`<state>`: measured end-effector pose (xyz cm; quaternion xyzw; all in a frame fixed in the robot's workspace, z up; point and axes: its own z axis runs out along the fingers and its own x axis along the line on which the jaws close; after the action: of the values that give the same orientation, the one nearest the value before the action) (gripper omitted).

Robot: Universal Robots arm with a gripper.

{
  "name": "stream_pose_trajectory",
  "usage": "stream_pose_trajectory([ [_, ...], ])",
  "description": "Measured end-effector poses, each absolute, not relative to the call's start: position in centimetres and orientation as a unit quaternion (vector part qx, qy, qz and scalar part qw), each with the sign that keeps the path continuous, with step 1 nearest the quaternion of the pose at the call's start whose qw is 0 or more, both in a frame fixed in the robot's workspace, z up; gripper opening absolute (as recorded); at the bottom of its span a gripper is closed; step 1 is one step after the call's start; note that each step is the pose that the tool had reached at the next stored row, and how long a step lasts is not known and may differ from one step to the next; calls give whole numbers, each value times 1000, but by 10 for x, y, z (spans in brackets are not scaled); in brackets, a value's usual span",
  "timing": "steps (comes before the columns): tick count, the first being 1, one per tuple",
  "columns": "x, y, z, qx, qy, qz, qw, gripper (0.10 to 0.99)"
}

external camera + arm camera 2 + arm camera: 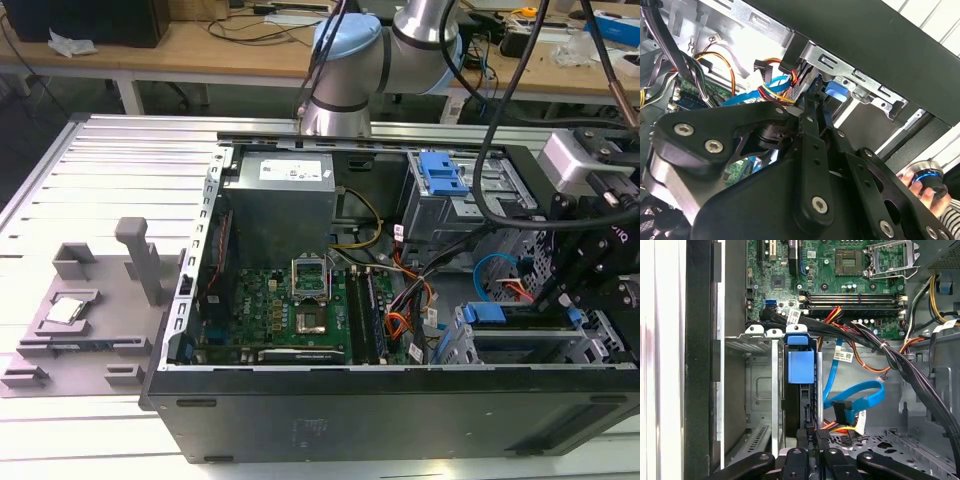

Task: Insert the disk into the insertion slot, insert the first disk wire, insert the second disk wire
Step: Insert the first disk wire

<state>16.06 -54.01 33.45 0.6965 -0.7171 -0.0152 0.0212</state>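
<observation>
Saw claw [812,434] at disk [800,370], in insertion slot [774,390] (blue cable [860,397] beside); couldn't tell if clenched on it; feared jam if pushed askew.

- The flat silver hard drive in its bright blue plastic carrier [800,367] stands edge-on at the black gripper [812,436] in the first wrist view. The walls of the light grey perforated sheet-metal bay [774,390] hide its labelled face.
- In the second wrist view the gripper's own black body covers all of that drive but a blue corner.
- Behind the gripper's base, a person's hand [925,197] on a blue-ringed round knob [930,176] is cut off by the picture's edge.
- Whether the gripper grasps the drive cannot be told.
</observation>
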Motion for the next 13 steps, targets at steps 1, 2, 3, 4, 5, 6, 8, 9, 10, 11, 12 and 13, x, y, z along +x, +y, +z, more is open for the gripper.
stream_pose_trajectory([
  [1, 161, -540, 334, 697, -717, -16, 21, 192],
  [2, 161, -540, 334, 697, -717, -15, 21, 255],
  [3, 161, -540, 334, 697, -717, -15, 21, 255],
  [4, 161, -540, 335, 697, -717, -15, 21, 255],
  [5, 161, -540, 340, 697, -716, -15, 21, 255],
  [6, 161, -540, 349, 698, -716, -15, 21, 255],
  [8, 160, -538, 355, 698, -716, -15, 21, 255],
  [9, 160, -536, 357, 698, -716, -15, 21, 255],
  [10, 161, -535, 358, 698, -715, -15, 21, 239],
  [11, 161, -534, 362, 698, -715, -15, 21, 176],
  [12, 161, -533, 366, 698, -715, -15, 21, 110],
  [13, 161, -533, 369, 698, -715, -15, 21, 106],
])
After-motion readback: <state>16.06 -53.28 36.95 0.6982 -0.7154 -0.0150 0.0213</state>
